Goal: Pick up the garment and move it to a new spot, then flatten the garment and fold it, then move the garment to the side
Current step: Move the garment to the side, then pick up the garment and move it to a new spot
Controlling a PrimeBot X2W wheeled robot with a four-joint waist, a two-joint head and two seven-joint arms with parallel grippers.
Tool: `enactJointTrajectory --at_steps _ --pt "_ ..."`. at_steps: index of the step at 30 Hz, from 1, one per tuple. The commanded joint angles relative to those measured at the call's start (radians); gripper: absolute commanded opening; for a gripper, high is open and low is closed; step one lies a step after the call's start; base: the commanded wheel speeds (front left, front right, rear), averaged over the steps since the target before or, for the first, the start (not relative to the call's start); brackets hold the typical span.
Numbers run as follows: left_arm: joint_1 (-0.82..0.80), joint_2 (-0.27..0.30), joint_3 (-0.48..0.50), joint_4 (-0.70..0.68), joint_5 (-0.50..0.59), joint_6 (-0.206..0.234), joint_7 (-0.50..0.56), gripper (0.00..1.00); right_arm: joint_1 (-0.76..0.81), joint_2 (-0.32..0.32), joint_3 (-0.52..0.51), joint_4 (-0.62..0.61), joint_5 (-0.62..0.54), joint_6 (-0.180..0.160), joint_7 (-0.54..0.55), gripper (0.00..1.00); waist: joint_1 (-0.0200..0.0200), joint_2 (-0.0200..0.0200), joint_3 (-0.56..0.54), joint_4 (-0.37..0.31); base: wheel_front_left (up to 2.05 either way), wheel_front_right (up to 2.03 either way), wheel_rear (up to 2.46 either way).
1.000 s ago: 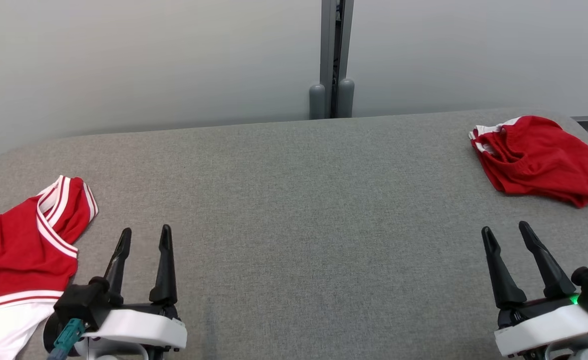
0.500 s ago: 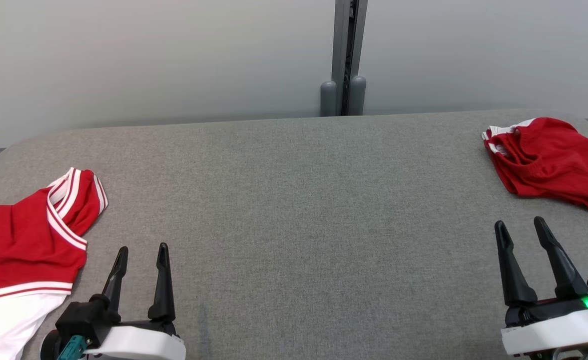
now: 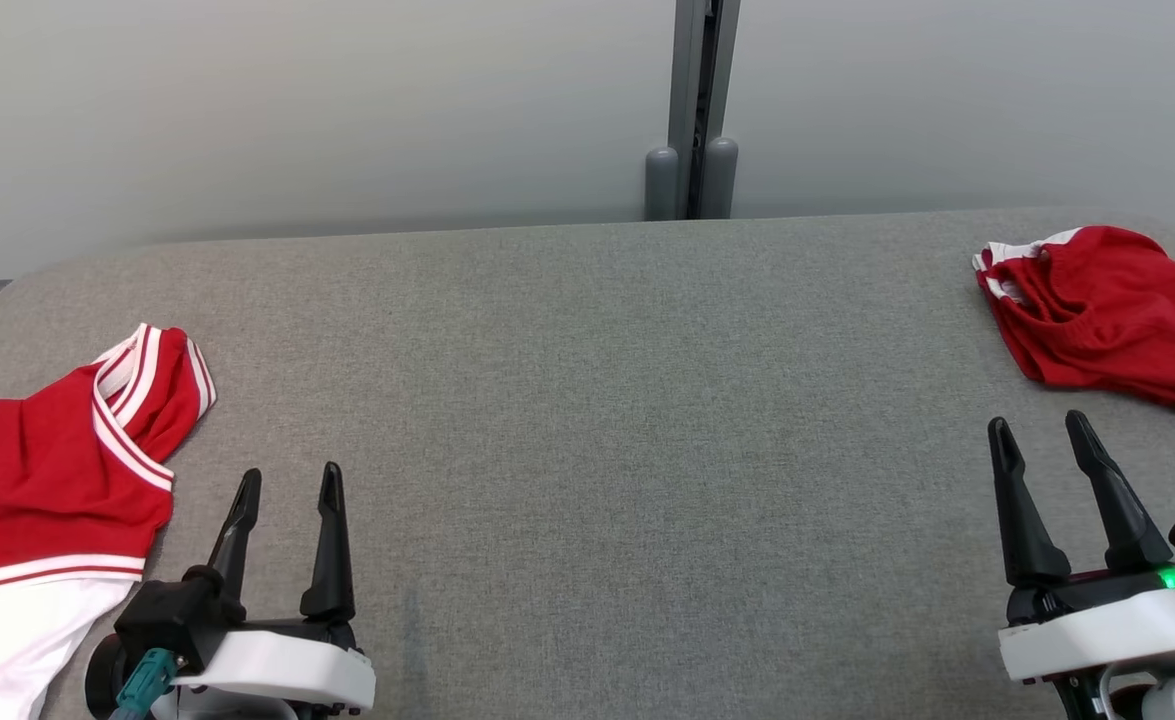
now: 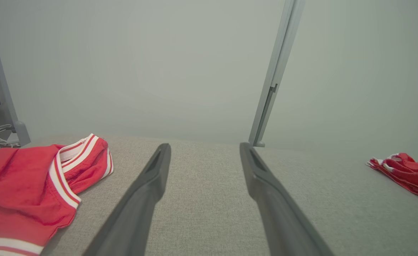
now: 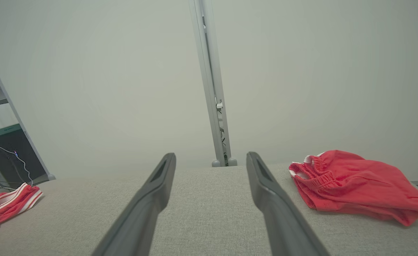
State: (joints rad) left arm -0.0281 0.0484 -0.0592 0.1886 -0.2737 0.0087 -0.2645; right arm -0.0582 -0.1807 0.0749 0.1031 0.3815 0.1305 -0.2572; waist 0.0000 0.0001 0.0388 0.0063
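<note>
Two garments are counted on the grey fabric-covered counter (image 3: pixel 587 400), and two hands are seen above its near edge. With twelve o'clock taken as the far edge of the counter in the head view, the red and white jersey with striped trim (image 3: pixel 47 470) is spread at about nine o'clock, part of it running past the frame's edge. The crumpled red shorts with an elastic waistband (image 3: pixel 1117 310) are heaped at about two o'clock, close to the rounded far corner. The two garments are well apart, with bare grey fabric between them. Which of the two is meant by the task cannot be told.

One grey upright post (image 3: pixel 695 100) is seen at twelve o'clock, between two pale wall panels behind the counter.

The left hand (image 3: pixel 290 472) is held at about seven o'clock, low over the counter, its two dark fingers pointed toward twelve. The jersey lies just beside it at its nine o'clock and is not touched. The right hand (image 3: pixel 1037 422) is held at about five o'clock in the same pose, and the shorts lie near it at its one o'clock, apart from the fingertips.

Both hands are spread wide, and nothing is held between the fingers of either.
</note>
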Motion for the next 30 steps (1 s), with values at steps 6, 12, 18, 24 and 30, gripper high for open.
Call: enactJointTrajectory --at_steps 6,12,18,24,30 --pt "-0.021 0.004 -0.004 0.006 -0.009 0.002 -0.002 1.00 -0.004 -0.009 0.009 0.010 0.012 0.001 -0.009 1.00 0.0000 -0.0001 0.002 0.011 0.00 0.00 0.00" --pt "-0.025 0.004 -0.005 0.011 -0.006 0.002 -0.002 1.00 0.000 -0.008 0.012 0.016 0.017 0.001 -0.009 1.00 0.0000 -0.0001 -0.003 0.050 0.00 0.00 0.00" --pt "-0.019 0.004 -0.008 0.015 0.001 0.003 -0.002 1.00 0.010 -0.009 0.015 0.023 0.023 0.001 -0.009 1.00 0.0000 -0.0001 -0.011 0.123 0.00 0.00 0.00" --pt "-0.012 0.004 -0.004 0.020 0.010 -0.004 -0.002 1.00 0.018 -0.006 0.026 0.029 0.030 0.001 -0.009 1.00 0.0000 -0.0001 -0.021 0.220 0.00 0.00 0.00" --pt "-0.014 0.004 -0.007 0.031 0.017 -0.015 -0.002 1.00 0.021 -0.006 0.042 0.037 0.034 0.001 -0.009 1.00 0.0000 -0.0001 -0.032 0.330 0.00 0.00 0.00"
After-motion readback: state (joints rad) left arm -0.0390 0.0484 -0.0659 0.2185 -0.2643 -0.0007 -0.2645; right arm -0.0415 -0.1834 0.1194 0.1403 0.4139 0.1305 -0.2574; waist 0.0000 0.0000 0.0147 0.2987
